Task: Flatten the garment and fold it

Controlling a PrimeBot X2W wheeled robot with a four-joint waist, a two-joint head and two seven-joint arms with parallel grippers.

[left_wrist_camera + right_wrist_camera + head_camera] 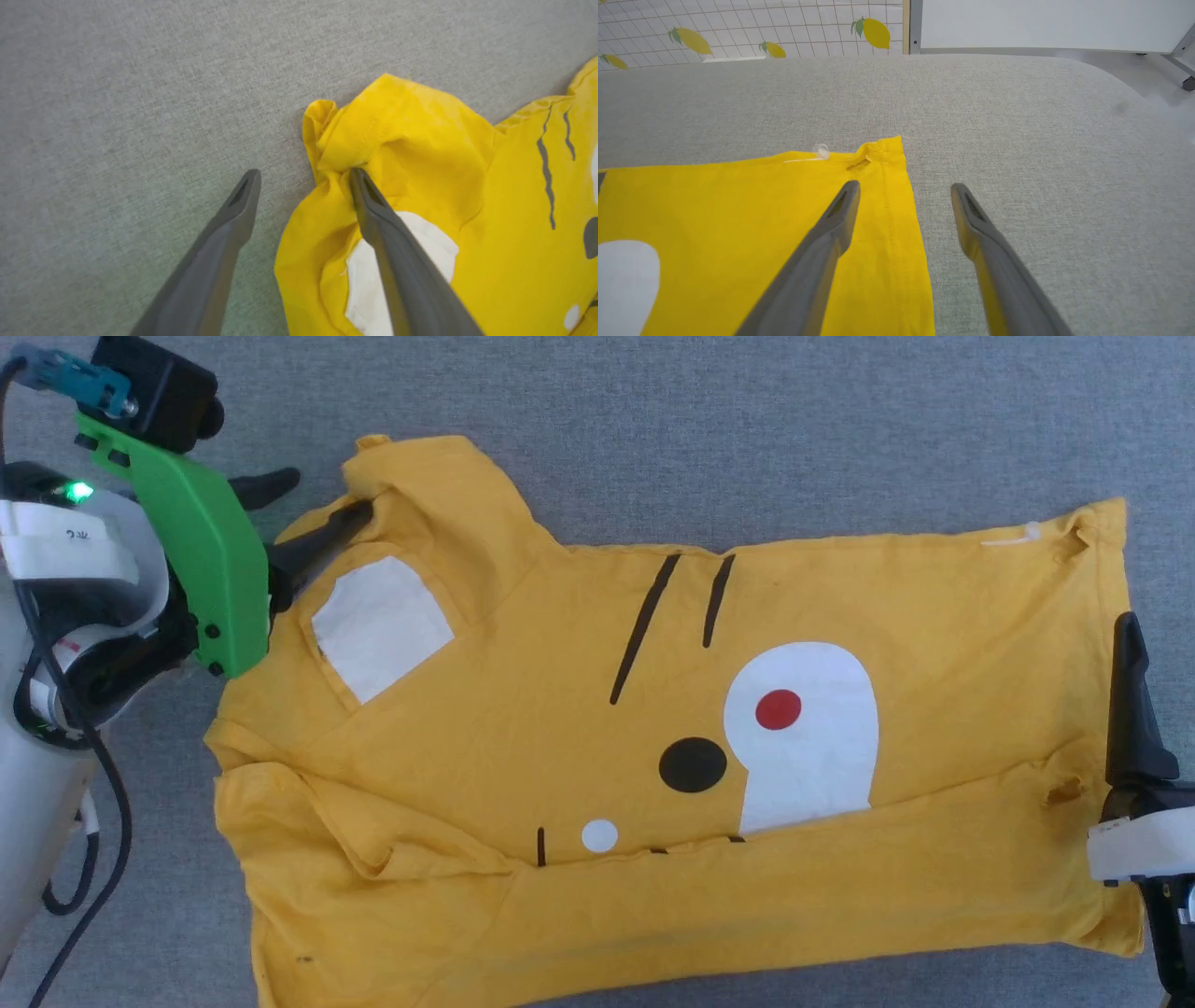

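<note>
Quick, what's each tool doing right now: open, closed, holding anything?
Left tool: open, holding nothing, spread over the shirt sleeve's edge.
Right tool: open, holding nothing, spread over the shirt's hem edge.

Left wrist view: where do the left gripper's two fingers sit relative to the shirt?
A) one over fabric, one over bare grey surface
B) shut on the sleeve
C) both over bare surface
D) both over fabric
A: the left gripper is open. One finger lies over the yellow T-shirt with its tip at the crumpled sleeve fold, and the other finger is over the bare grey surface.
</note>
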